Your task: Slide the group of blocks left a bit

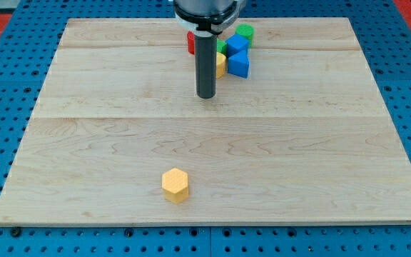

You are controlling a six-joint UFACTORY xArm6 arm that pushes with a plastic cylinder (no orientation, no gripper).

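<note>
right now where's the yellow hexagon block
The yellow hexagon block sits alone near the view's bottom, slightly left of centre on the wooden board, far below my tip.

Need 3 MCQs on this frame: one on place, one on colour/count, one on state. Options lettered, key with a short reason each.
1. Where does the lone yellow hexagonal block lie?
A. near the view's bottom, left of centre
B. at the view's top right
C. inside the cluster

2. How many blue blocks show in the cluster?
A. none
B. two
C. five

3. What is my tip doing?
A. touching the yellow hexagonal block
B. standing on bare wooden board just below the cluster
C. out of view

Key: 1 A, it sits alone near the bottom edge. 2 B, one blue block sits above another blue block. 3 B, the rod ends on bare wood below the cluster.
</note>
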